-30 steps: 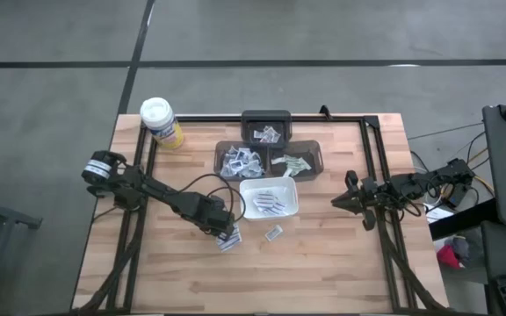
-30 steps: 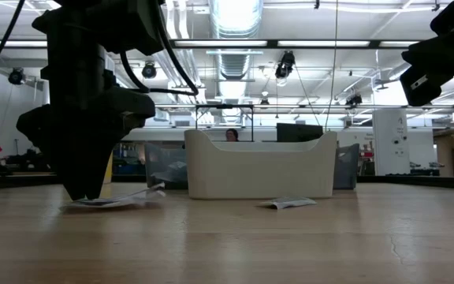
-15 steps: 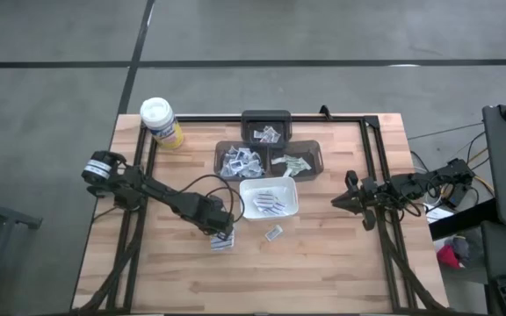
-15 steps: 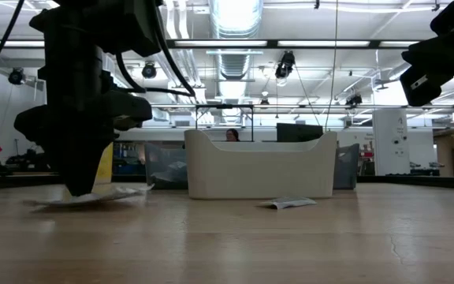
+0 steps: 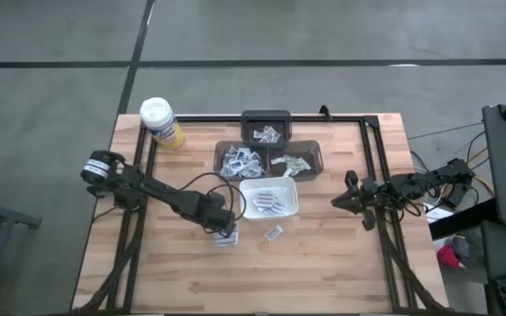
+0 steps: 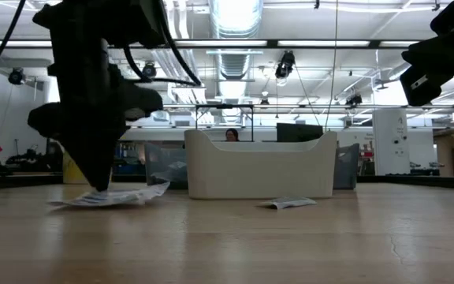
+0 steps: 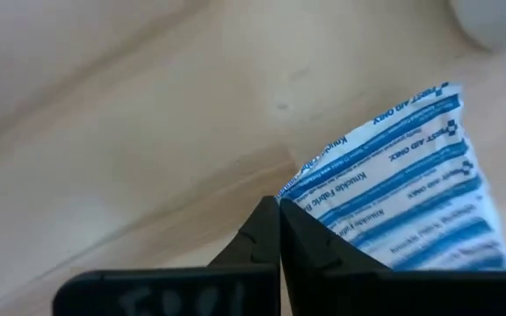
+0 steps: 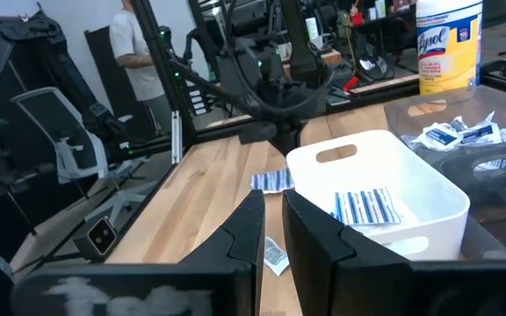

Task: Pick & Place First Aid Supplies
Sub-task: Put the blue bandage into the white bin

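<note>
A: How is the left gripper [image 5: 225, 233] set at this moment?

B: Its fingers are seen fully closed in the left wrist view, tips met on the near edge of a blue-striped packet [image 7: 402, 202]. The packet is lying flat on the wooden table [image 5: 323, 272], just in front of the white tray [image 5: 290, 211], and a thin pinch on its edge appears to have been taken.

A: What should be minded in the lift?

B: The packet is flat and limp, and only a corner seems to be caught, so a slow, straight rise would be advised. In the low view the packet [image 6: 109, 197] is shown sagging onto the table beside the fingers; if it is dragged sideways, it could be pulled out of the pinch.

A: And the placement?

B: The tray's wall should be cleared fully before any move across, since the hanging end could be snagged on the rim. Similar striped packets [image 8: 365, 207] are already laid inside the tray, so release is best made low, over them.

A: Anything else nearby?

B: A second loose packet [image 5: 273, 233] is left on the table near the tray. The right gripper [image 5: 339, 203] is held well off to the side, with a narrow gap between its fingers and nothing gripped.
</note>
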### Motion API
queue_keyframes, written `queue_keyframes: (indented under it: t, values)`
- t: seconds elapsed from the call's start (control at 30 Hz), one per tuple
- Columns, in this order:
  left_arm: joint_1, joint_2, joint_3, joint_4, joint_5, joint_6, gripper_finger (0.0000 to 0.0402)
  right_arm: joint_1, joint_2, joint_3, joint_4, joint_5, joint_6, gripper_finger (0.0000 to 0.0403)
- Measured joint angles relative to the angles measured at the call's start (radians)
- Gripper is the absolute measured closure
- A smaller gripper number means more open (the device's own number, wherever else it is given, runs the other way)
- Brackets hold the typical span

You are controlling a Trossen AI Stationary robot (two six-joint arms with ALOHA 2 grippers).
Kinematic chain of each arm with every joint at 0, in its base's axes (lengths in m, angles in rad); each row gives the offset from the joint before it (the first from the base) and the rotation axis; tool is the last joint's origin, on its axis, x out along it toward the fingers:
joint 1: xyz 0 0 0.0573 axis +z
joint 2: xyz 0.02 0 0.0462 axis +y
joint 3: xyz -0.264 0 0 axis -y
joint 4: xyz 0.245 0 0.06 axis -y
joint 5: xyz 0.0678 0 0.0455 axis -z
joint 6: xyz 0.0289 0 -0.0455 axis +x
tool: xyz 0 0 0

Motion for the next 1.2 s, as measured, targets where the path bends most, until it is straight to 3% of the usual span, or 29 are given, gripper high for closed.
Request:
queue_keyframes:
  t: [0.43,0.8,1.2]
  values:
    - [-0.001,-0.054,0.02,-0.026,-0.019,0.0,0.0401,0.0,0.0,0.0,0.0,0.001,0.0,0.036]
    - [-0.002,-0.075,0.04,-0.053,0.09,0.026,0.0401,0.0,0.0,0.0,0.0,0.001,0.008,0.036]
    - [-0.002,-0.078,0.125,-0.058,0.14,0.173,0.0402,0.0,0.0,0.0,0.0,0.001,0.016,0.036]
